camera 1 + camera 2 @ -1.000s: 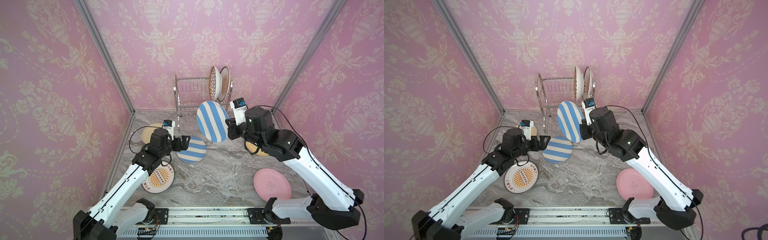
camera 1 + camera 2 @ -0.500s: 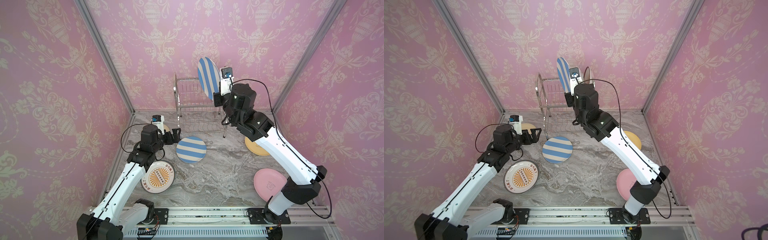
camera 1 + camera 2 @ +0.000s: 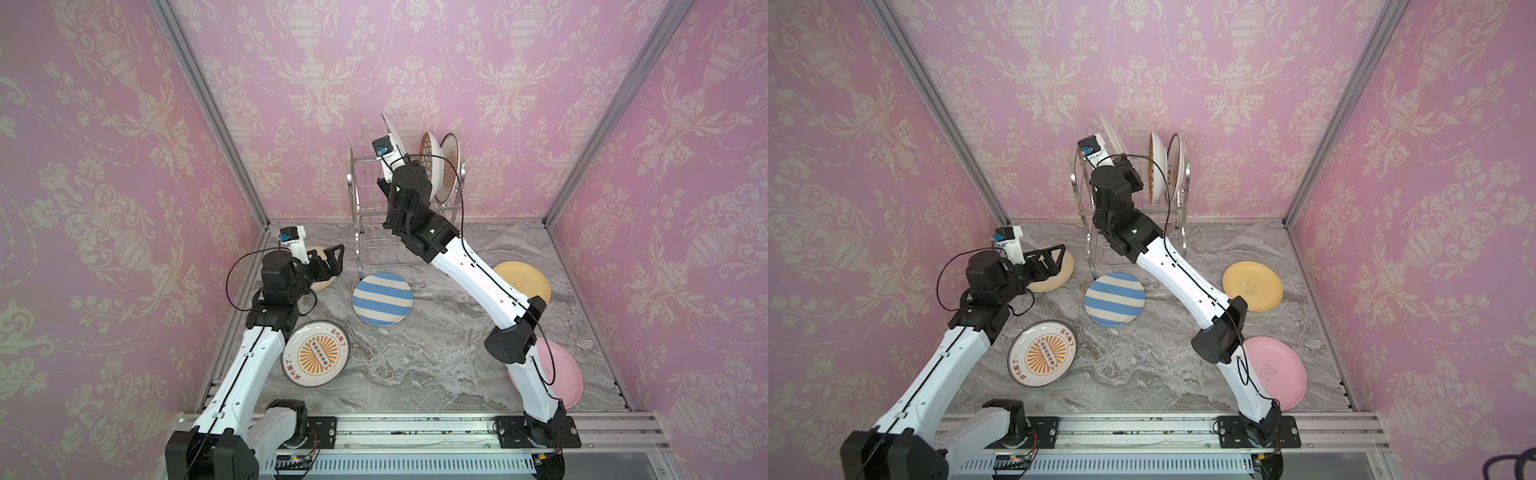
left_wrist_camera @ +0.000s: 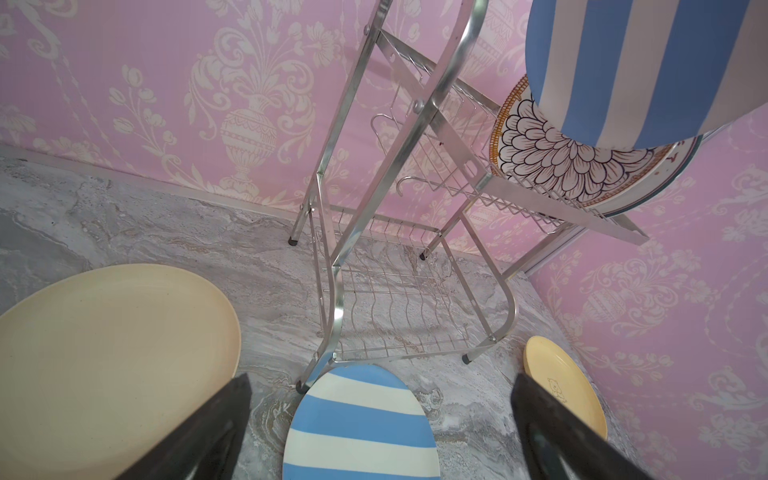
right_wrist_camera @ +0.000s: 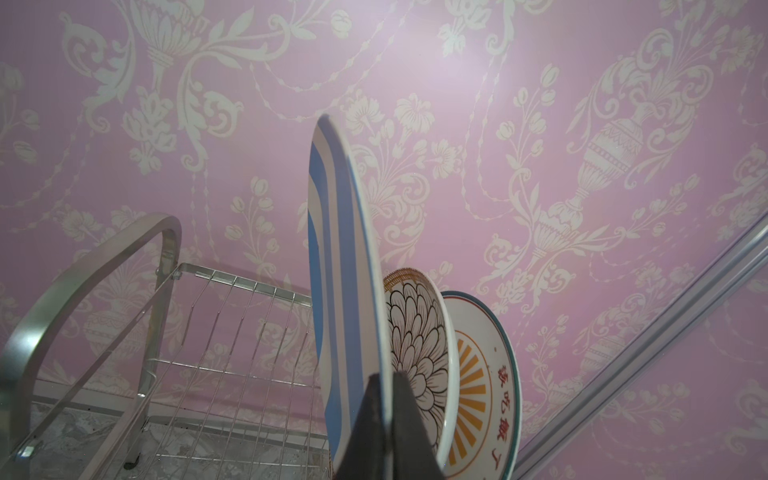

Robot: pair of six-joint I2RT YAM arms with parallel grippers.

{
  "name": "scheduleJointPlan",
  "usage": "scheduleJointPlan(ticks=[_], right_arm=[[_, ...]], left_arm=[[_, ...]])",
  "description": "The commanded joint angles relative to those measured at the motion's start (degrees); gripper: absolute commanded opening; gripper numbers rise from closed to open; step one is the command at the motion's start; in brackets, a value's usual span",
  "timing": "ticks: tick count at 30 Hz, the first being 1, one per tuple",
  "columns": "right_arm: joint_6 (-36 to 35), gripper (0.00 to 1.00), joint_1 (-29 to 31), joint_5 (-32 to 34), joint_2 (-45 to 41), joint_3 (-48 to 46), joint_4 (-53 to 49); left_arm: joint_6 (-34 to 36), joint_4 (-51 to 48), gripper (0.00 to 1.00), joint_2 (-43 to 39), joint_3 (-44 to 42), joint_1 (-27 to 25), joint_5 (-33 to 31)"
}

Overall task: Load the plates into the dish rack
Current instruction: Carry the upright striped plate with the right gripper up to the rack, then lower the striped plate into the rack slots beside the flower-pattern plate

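grey marble tabletop (image 3: 415,365), loose plates (image 3: 382,303), pink damask walls (image 3: 104,166)

red characters 該吃飯了 on racked sunburst plate (image 5: 484,386)

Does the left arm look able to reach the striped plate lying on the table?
Probably yes: the left gripper hangs open near the striped plate, nothing on it; only the dish rack leg crowds its rim.
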Motion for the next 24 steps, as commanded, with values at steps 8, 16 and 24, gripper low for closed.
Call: scheduleJointPlan(ticks=[8,16,24], right_arm=[[8.72,0.0,-3.06,2.49,-1.31,1.29,-1.88],[18.47,0.0,-5.63,-0.32,-0.45,1.25,-7.21],[22.47,0.0,-6.41,-1.02,0.4,0.98,-9.54]], left_arm=[[-2.04,3.43,0.99,0.86,-1.8,0.8,4.22],[-2.3,3.09,0.99,0.99,-1.51,0.83,4.73],[-2.19,2.98,0.99,1.32,-1.58,0.79,4.69]])
